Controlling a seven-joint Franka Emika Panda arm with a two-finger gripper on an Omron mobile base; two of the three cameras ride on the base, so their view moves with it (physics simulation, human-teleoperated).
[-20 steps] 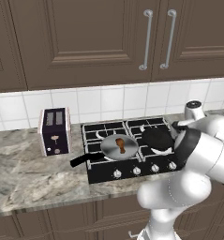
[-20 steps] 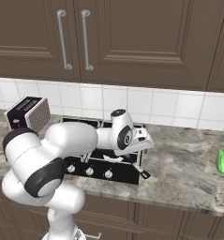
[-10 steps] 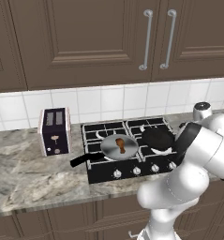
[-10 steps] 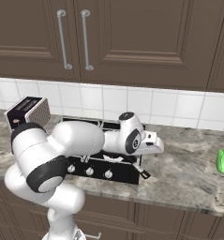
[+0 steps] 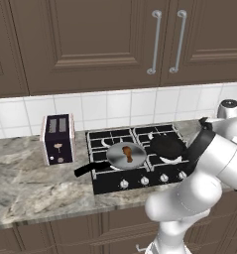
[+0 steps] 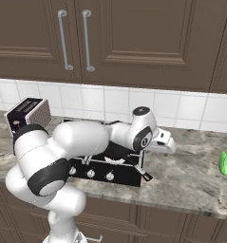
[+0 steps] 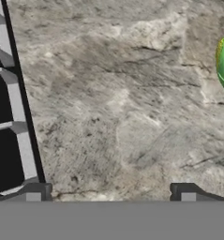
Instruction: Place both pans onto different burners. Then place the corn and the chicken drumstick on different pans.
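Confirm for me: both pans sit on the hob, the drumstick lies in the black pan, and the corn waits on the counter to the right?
Not quite. The left base view shows the drumstick in the silvery-grey pan, not the black pan. Both sit on the hob; the corn is on the counter.

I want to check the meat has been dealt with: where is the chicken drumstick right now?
In the left base view, the chicken drumstick lies inside the silvery pan on the hob's front left burner, with the dark pan just to its right.
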